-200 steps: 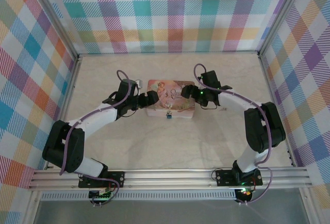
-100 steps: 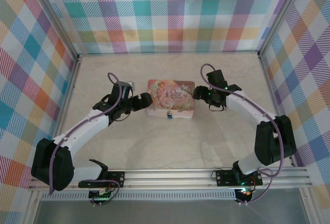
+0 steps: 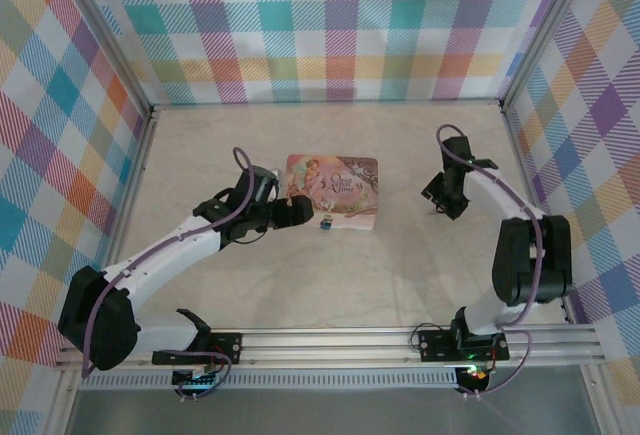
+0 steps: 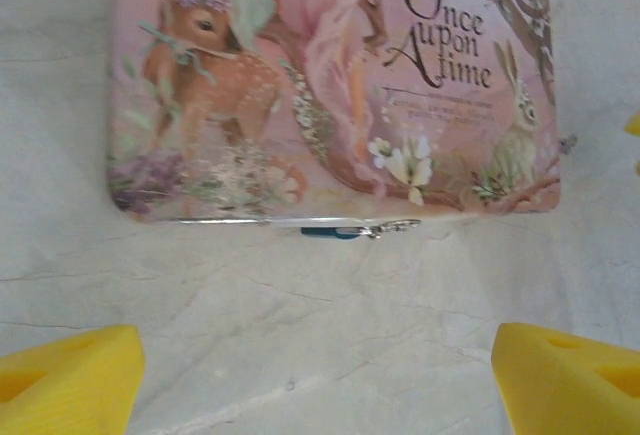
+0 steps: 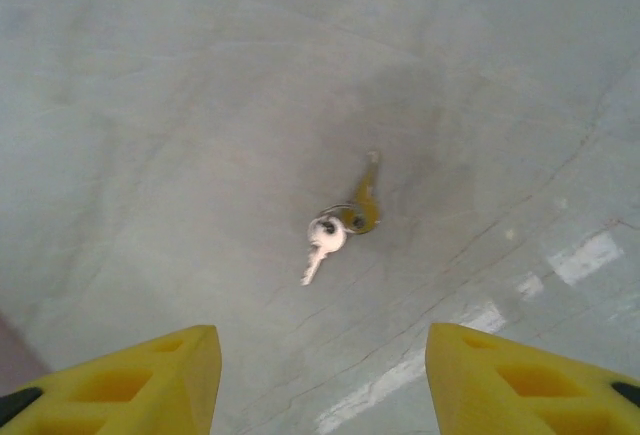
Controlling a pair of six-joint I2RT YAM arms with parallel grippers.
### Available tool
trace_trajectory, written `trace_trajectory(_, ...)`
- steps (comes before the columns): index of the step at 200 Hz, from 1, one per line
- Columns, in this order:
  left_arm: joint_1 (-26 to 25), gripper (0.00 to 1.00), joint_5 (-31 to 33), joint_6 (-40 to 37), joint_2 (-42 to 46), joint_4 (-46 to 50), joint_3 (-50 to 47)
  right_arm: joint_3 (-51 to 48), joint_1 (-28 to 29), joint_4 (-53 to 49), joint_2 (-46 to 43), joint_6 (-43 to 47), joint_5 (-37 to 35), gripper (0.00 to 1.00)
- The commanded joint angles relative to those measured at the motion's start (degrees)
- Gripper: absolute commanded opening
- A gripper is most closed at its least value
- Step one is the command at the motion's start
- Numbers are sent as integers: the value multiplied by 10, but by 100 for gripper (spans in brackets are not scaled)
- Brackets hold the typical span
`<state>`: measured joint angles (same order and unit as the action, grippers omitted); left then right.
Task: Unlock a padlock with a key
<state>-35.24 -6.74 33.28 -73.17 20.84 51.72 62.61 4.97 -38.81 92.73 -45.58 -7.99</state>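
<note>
The keys (image 5: 345,223) are being lined up just ahead of the parted, empty jaws of the right gripper (image 5: 320,370). The padlock (image 4: 340,232) is being framed ahead of the wide-open left gripper (image 4: 320,375). Since earlier, the right one's been pulled away from the tin (image 4: 330,75).

Noted flat, just 12 o'clock of centre on beige marbled tabletop (image 3: 330,285): pink rectangular tin box (image 3: 332,191), lid printed with deer, rabbit and "Once upon a time". Pastel plaid cloth walls (image 3: 330,25) at 9, 12 and 3 o'clock. Aluminium rail (image 3: 330,340) at 6 o'clock.
</note>
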Motion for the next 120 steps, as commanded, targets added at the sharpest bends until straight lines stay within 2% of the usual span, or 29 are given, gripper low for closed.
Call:
trace_trajectory(1,-18,89,10,10,-16,10,19,40,-11,-68,46,-73,-8,52)
trace_trajectory(49,-30,89,11,13,-31,7,19,37,-17,-51,70,-142,-3,51)
trace_trajectory(120,-31,89,10,14,-33,0,8,53,-25,-38,111,-159,4,51)
